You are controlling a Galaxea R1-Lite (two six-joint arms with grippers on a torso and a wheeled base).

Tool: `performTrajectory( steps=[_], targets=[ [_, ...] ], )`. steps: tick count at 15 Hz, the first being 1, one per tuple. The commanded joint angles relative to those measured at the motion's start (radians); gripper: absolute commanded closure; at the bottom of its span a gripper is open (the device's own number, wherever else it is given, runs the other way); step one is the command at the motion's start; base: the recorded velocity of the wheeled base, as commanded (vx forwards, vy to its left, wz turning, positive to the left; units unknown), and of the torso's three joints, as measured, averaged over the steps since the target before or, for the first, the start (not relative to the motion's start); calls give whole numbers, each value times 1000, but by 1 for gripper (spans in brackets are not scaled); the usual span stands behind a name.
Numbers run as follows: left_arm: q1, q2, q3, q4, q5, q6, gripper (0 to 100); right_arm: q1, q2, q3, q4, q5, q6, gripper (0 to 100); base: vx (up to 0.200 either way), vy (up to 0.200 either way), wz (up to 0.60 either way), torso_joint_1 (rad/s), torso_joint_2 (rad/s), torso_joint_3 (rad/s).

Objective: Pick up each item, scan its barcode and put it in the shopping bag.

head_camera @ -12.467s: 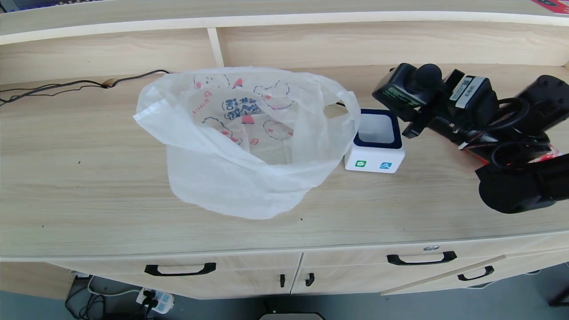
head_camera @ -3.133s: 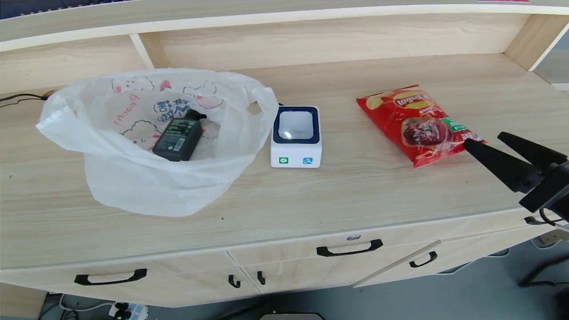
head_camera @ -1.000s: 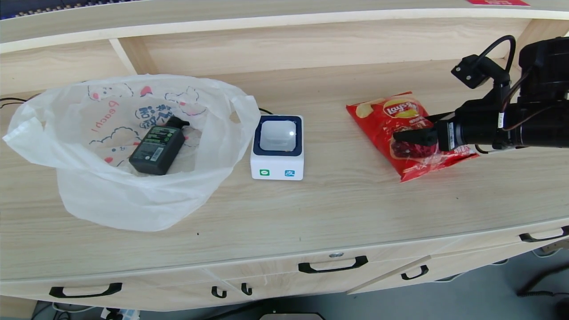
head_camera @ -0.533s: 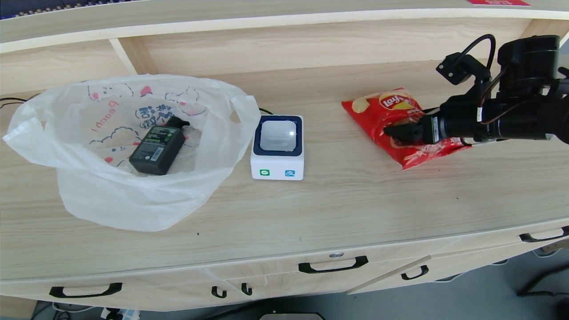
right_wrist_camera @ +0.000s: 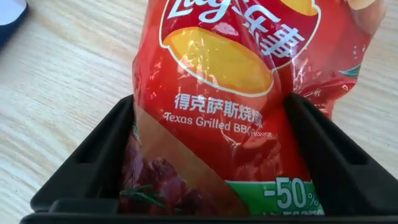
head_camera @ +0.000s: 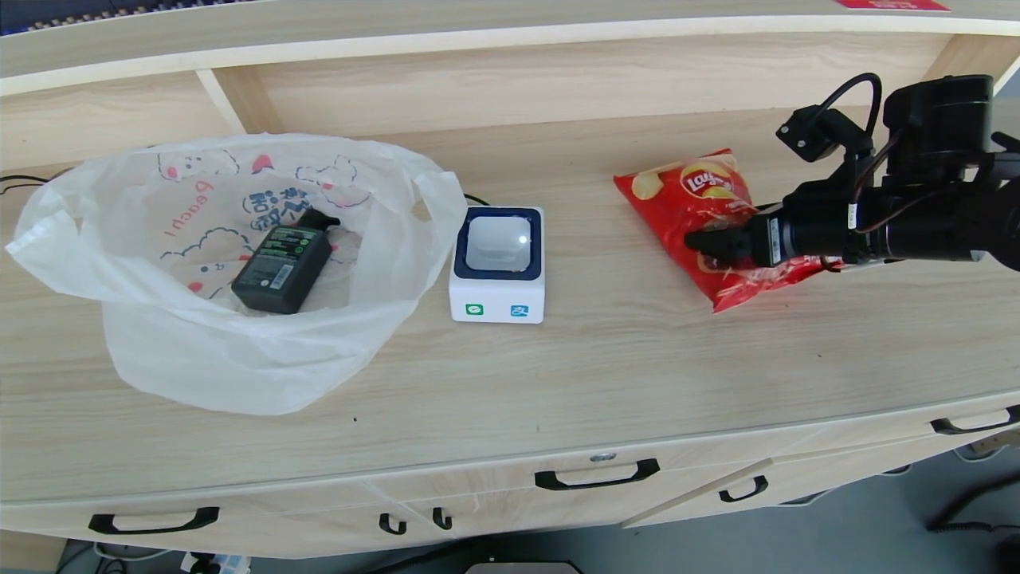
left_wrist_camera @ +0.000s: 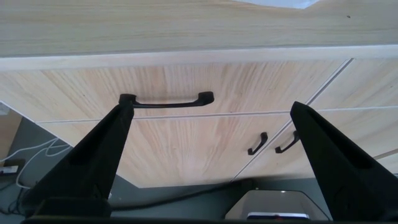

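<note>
Light-wood counter w/ a raised back ledge, and drawers under the front edge w/ black handles. On the top, L to R: a white plastic shopping bag, mouth open, slumped at the L end. A small white scanner w/ a dark blue rim stood just beside the bag's R side. A red chip bag was well apart from the scanner toward the R end, tilted; couldn't tell if its lower corner touched the wood. A thin black cable lay along the back at far L.
</note>
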Motion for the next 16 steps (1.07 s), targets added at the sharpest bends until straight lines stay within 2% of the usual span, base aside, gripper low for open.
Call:
performTrajectory(
  steps=[1, 3, 11, 13, 16],
  targets=[
    [0, 2, 0, -1, 0, -1, 0, 2, -11, 15, -20, 1, 10, 100, 0, 0, 0, 0, 0, 0],
    [0, 2, 0, -1, 0, -4, 0, 2, -14, 37, -83, -1, 22, 100, 0, 0, 0, 0, 0, 0],
    [0, 2, 0, 1, 0, -13, 0, 3, -128, 107, -116, -10, 76, 100, 0, 0, 0, 0, 0, 0],
    [0, 2, 0, 1, 0, -13, 0, 31, -229, 207, -150, -30, 111, 100, 0, 0, 0, 0, 0, 0],
    [0, 2, 0, 4, 0, -11, 0, 99, -332, 343, -277, -119, 218, 100, 0, 0, 0, 0, 0, 0]
  ],
)
